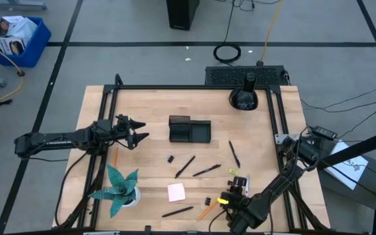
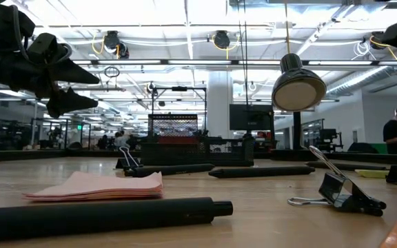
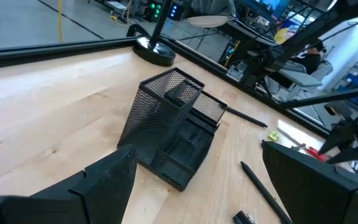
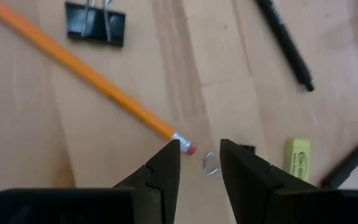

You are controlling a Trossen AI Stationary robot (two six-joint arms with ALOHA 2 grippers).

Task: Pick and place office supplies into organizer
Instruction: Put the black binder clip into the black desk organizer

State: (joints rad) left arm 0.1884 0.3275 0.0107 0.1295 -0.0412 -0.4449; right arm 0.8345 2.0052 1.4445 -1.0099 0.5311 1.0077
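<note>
The right pincer [image 4: 197,163] is hovering low at the desk's near edge, its fingers narrowly parted beside the eraser end of an orange pencil [image 4: 86,74], gripping nothing. It is probably best centring over that end before closing. The left pincer [image 1: 138,131] is waiting spread wide, just left of the organizer [image 1: 189,129].

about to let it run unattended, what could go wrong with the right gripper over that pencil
1. The right gripper hovers at the very eraser tip of the orange pencil; closing there could pinch off-centre, so the pencil may swing or slip.
2. A small binder clip's handle lies between the fingers and might get caught too.
3. A binder clip sits beside the pencil and could be knocked when it lifts.
</note>
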